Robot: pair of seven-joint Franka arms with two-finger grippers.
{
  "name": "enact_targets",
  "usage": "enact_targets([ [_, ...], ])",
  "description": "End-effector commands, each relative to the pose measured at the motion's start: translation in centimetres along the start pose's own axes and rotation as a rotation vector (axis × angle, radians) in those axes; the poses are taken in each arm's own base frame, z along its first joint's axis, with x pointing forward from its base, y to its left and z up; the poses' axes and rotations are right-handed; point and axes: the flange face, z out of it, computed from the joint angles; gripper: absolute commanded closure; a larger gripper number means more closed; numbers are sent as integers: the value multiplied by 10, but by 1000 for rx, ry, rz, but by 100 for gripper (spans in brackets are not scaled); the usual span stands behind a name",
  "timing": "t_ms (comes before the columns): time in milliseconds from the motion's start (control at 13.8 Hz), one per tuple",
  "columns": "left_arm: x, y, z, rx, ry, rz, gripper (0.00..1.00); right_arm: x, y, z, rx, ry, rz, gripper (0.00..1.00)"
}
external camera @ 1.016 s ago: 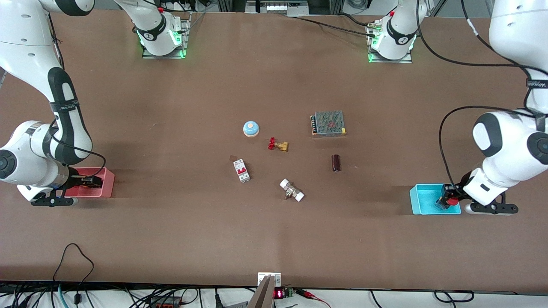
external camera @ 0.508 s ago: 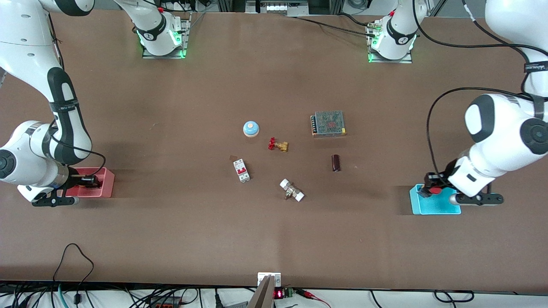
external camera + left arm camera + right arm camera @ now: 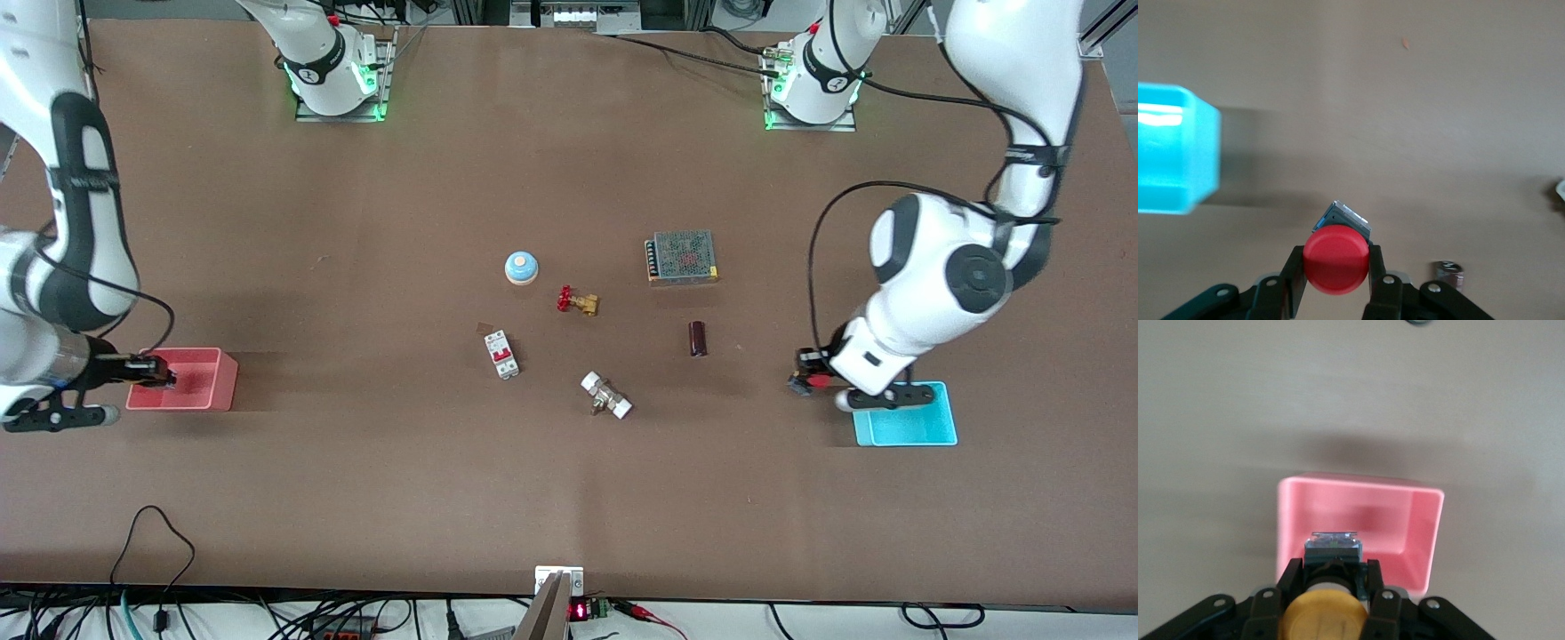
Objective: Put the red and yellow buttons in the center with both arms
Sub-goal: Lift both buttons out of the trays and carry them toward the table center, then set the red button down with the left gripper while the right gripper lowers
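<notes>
My left gripper (image 3: 805,382) is shut on the red button (image 3: 1336,259), which has a round red cap and a black body. It holds the button in the air over bare table beside the cyan bin (image 3: 916,427), toward the centre. The button shows as a small red spot in the front view (image 3: 816,381). My right gripper (image 3: 156,373) is shut on the yellow button (image 3: 1323,618), round yellow-orange cap on a black body, held above the pink bin (image 3: 191,382), at its end toward the right arm's end of the table. The pink bin also shows in the right wrist view (image 3: 1405,513).
At the table's centre lie a light-blue domed button (image 3: 521,268), a red-handled brass valve (image 3: 577,301), a breaker (image 3: 501,354), a white-ended valve (image 3: 605,396), a dark cylinder (image 3: 698,339) and a mesh-topped metal box (image 3: 683,256). The cyan bin also shows in the left wrist view (image 3: 1171,157).
My left gripper carried the red button from above the cyan bin toward the centre. My right gripper rose from the pink bin with the yellow button and shifted toward the right arm's end.
</notes>
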Motion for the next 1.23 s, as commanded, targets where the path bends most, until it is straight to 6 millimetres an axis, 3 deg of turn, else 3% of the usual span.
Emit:
enact_targets([
  [0,-22,29,29,-2,1,-16,76,-6,-59,-26,29,-45,-23,70],
  [290,-38,54,58,13,-32,29,76,-26,-142,1,127,-98,10,70],
  [581,-43,58,73,28,-46,49,70,-48,-236,40,98,-66,55,70],
  [726,-44,57,80,34,-55,49,61,-58,-260,62,83,-75,114,69],
  [871,-43,56,80,35,-57,47,44,-72,-274,83,75,-79,122,69],
  [1016,-40,55,71,30,-43,44,25,-86,-276,109,73,-39,138,69],
  [1161,-33,52,50,25,-19,36,7,-93,-291,121,68,-32,189,69],
])
